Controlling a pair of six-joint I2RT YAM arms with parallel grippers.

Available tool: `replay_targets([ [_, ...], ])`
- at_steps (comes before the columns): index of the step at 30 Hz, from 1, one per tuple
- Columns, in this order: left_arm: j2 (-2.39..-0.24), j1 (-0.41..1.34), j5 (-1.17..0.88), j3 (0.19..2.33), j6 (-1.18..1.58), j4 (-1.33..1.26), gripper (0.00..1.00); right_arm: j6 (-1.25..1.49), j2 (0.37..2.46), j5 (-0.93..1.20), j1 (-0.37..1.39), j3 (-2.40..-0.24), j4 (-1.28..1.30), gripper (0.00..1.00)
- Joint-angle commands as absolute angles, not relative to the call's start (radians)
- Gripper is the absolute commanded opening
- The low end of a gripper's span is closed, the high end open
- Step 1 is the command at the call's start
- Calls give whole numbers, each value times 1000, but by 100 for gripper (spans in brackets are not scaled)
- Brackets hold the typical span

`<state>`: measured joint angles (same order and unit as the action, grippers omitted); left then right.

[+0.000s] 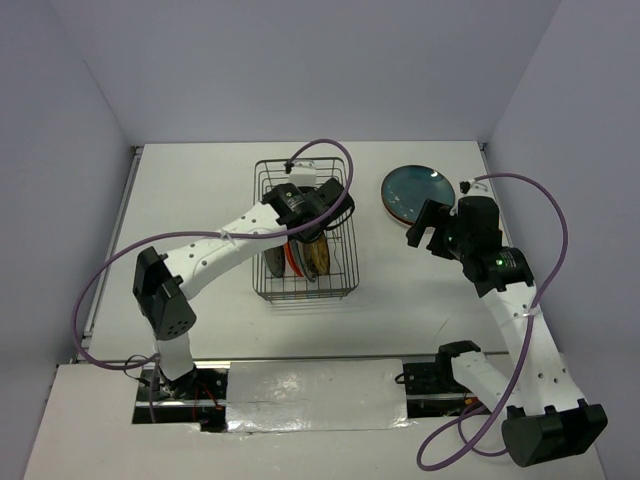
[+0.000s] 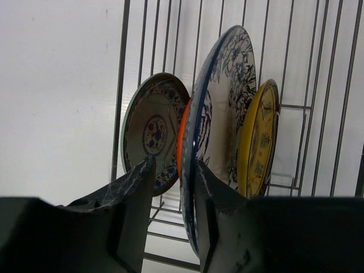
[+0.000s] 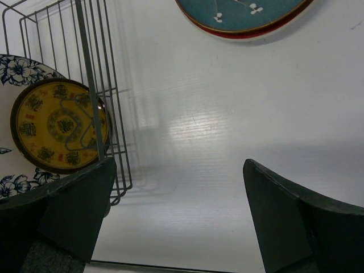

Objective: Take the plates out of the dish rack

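On the white table [image 1: 190, 190], to the right of the rectangular dark wire dish rack [image 2: 120, 85], one round teal ceramic plate with white blossoms and a red edge [image 1: 415, 192] lies flat. This item counts as unloaded. Whether a second plate lies beneath it cannot be determined.

Inside the rack, four plates stand on edge in a row:
- a small teal plate with a patterned border [image 2: 153, 133];
- an orange-red plate [image 2: 182, 133], of which only the rim shows;
- a large white plate with a dark floral pattern [image 2: 227, 96];
- a yellow plate with dark motifs [image 2: 259, 142].

These four are left to unload, so the task is judged to be at an early stage.

The left gripper [image 2: 175, 168] reaches down into the rack. Its fingers [image 2: 133, 210] stand astride the rims of the orange-red and white floral plates, with the jaws partly closed. Firm contact on either rim cannot be confirmed.

The right gripper [image 3: 178, 165] hovers over bare table between the rack and the teal plate. Its jaws are fully apart and hold nothing.
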<state>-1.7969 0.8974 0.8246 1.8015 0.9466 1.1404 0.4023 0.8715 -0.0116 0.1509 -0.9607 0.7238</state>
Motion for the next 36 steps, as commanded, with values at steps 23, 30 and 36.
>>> replay_targets([
  [23,-1873,899,819,2086,930,1318,0,405,836,31,164,-943,700,100],
  [30,-1852,897,856,2201,877,1370,0,402,831,37,164,-953,706,100],
  [36,-1796,894,900,2233,813,1370,0,403,836,55,164,-962,703,100],
])
